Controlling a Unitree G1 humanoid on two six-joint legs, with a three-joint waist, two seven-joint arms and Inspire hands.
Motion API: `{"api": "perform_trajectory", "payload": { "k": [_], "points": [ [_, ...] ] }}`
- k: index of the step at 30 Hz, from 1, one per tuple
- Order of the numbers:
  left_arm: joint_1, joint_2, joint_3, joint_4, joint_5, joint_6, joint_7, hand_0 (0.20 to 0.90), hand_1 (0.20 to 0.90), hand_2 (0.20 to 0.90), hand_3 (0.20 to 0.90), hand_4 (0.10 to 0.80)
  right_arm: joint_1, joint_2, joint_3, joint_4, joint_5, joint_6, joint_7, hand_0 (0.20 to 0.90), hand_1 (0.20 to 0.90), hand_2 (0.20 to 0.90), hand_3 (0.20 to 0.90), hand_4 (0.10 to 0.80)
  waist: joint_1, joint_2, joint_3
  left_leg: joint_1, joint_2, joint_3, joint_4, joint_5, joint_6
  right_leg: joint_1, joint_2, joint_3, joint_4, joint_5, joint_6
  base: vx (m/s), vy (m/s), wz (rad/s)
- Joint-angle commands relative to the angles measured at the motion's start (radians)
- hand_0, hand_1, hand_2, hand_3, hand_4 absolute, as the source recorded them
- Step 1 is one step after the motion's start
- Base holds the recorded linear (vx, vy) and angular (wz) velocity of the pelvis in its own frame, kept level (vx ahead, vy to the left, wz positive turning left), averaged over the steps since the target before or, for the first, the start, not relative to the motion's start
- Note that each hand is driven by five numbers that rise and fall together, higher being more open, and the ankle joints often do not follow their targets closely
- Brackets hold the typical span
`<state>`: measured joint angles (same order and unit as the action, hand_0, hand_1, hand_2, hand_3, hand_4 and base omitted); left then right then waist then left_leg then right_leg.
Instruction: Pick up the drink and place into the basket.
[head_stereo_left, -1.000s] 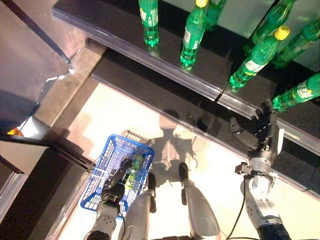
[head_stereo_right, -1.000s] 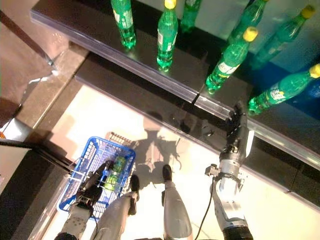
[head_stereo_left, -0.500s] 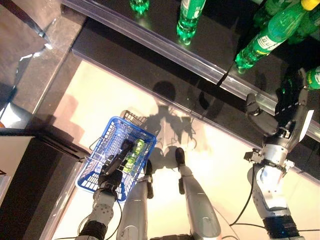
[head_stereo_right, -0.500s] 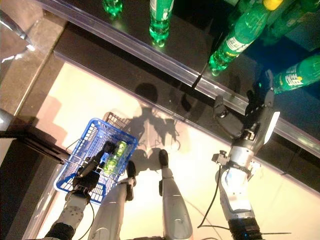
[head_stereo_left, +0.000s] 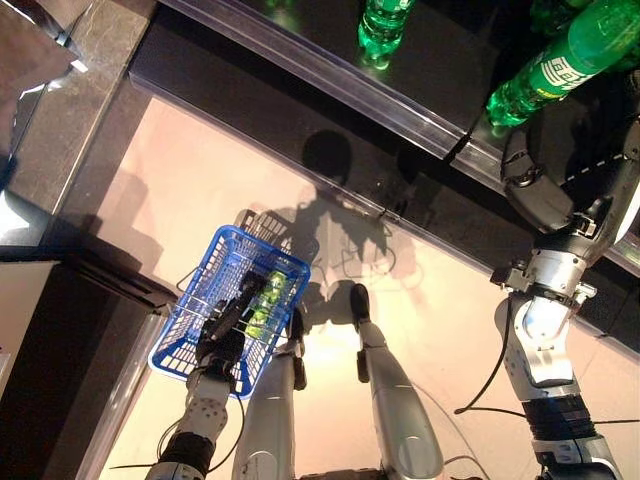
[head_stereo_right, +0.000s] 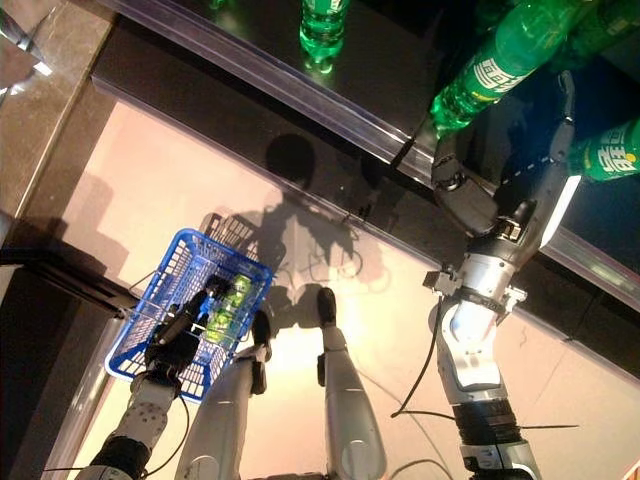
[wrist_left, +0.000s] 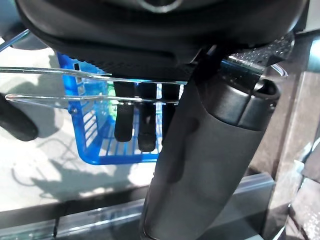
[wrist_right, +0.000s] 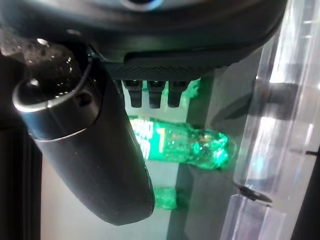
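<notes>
At the near left, the robot's left hand (head_stereo_left: 222, 335) grips the wire handle of a blue basket (head_stereo_left: 190, 335), fingers curled over the bars, holding it low beside the robot so that drinks can be dropped in from above. One green bottle (head_stereo_left: 264, 302) already lies on its side inside, toward the basket's far right corner.

Across the far side runs a dark shelf (head_stereo_left: 330, 70) with a clear front rail. More green bottles stand on it, set along the front where a hand can reach them; one (head_stereo_left: 378, 24) stands at the middle.

At the right, the right hand (head_stereo_right: 520, 195) reaches up over the rail toward a green bottle (head_stereo_right: 497, 68) with a white label. In the right wrist view the fingers (wrist_right: 154, 92) hang straight and apart from the thumb, just short of a bottle (wrist_right: 180, 145): nothing is clamped yet. That drink is translucent green plastic with a pale label, smooth and round, likely to slip under a loose grasp.
</notes>
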<state>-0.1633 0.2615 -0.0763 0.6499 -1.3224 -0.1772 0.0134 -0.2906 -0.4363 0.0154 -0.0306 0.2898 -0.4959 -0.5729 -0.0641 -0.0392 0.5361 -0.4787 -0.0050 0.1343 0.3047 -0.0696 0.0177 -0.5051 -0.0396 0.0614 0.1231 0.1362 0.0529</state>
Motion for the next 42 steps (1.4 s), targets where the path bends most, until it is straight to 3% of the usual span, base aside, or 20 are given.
{"api": "perform_trajectory", "payload": {
  "k": [1, 18, 42],
  "points": [
    [-0.005, 0.098, 0.056, -0.187, -0.014, -0.104, -0.065, 0.300, 0.300, 0.300, 0.200, 0.100, -0.064, -0.070, -0.089, -0.143, 0.049, -0.077, -0.025, 0.900, 0.900, 0.900, 0.900, 0.800, 0.005, 0.008, -0.016, -0.029, -0.060, -0.013, 0.062, -0.042, 0.042, 0.078, 0.065, -0.061, 0.014, -0.085, 0.017, 0.032, -0.007, 0.00],
    [-0.050, 0.115, 0.044, -0.133, -0.032, -0.067, -0.084, 0.300, 0.300, 0.300, 0.200, 0.100, -0.183, -0.109, -0.140, 0.002, 0.265, -0.041, 0.031, 0.900, 0.900, 0.900, 0.900, 0.800, 0.022, 0.009, -0.016, -0.012, -0.063, -0.025, 0.079, -0.056, 0.040, 0.093, 0.056, -0.079, 0.024, -0.090, 0.016, 0.009, 0.003, 0.00],
    [-0.116, 0.157, 0.019, -0.070, -0.077, -0.028, -0.109, 0.300, 0.300, 0.300, 0.200, 0.100, -0.354, -0.270, -0.105, 0.264, 0.286, 0.061, 0.018, 0.900, 0.900, 0.900, 0.900, 0.800, 0.043, 0.013, -0.016, -0.045, -0.077, -0.055, 0.109, -0.074, 0.047, 0.038, 0.038, -0.100, 0.072, -0.100, 0.012, 0.006, 0.004, 0.02]
  ]
}}
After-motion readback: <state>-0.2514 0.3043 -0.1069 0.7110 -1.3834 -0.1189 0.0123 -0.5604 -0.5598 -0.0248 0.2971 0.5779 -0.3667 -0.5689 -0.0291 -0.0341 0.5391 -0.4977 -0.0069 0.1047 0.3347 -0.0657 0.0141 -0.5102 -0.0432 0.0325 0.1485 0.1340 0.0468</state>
